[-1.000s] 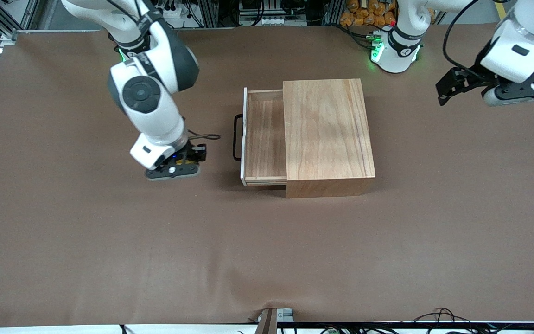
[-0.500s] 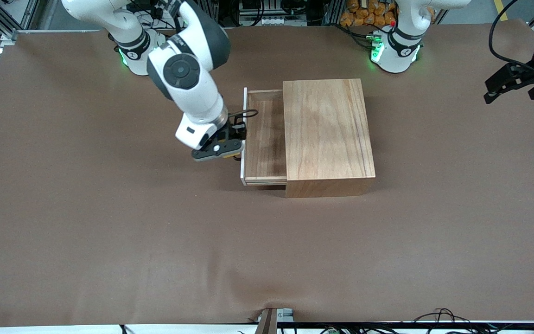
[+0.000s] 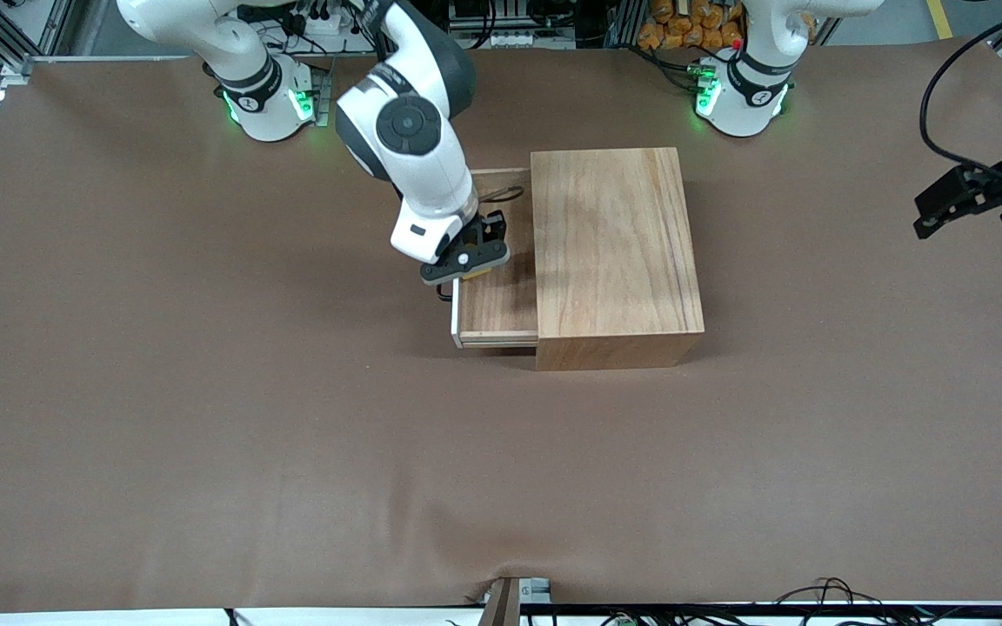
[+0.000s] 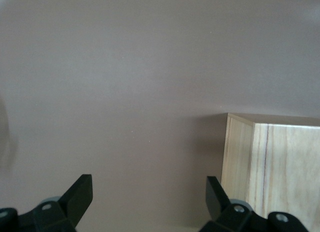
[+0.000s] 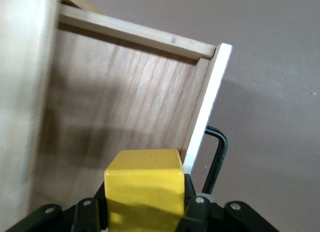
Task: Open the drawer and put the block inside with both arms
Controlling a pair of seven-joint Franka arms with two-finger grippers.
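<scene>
The drawer (image 3: pixel 501 300) stands pulled out of the light-wood box (image 3: pixel 614 252), its white-edged front panel (image 5: pixel 207 109) and black handle (image 5: pixel 218 154) toward the right arm's end. My right gripper (image 3: pixel 469 265) hangs over the drawer's tray just inside the front panel, shut on the yellow block (image 5: pixel 144 189). A sliver of the block (image 3: pixel 477 275) shows under the hand in the front view. My left gripper (image 3: pixel 931 217) is raised over the table at the left arm's end, well away from the box. In its wrist view the left gripper (image 4: pixel 148 199) is open with nothing between its fingers.
Brown cloth (image 3: pixel 292 452) covers the whole table. The wood box's corner (image 4: pixel 270 167) shows in the left wrist view. Both arm bases glow green along the edge farthest from the camera, with cables and clutter past it.
My right gripper has carried the block from over the table in front of the handle to over the open drawer. The left arm has drawn farther toward its end of the table.
</scene>
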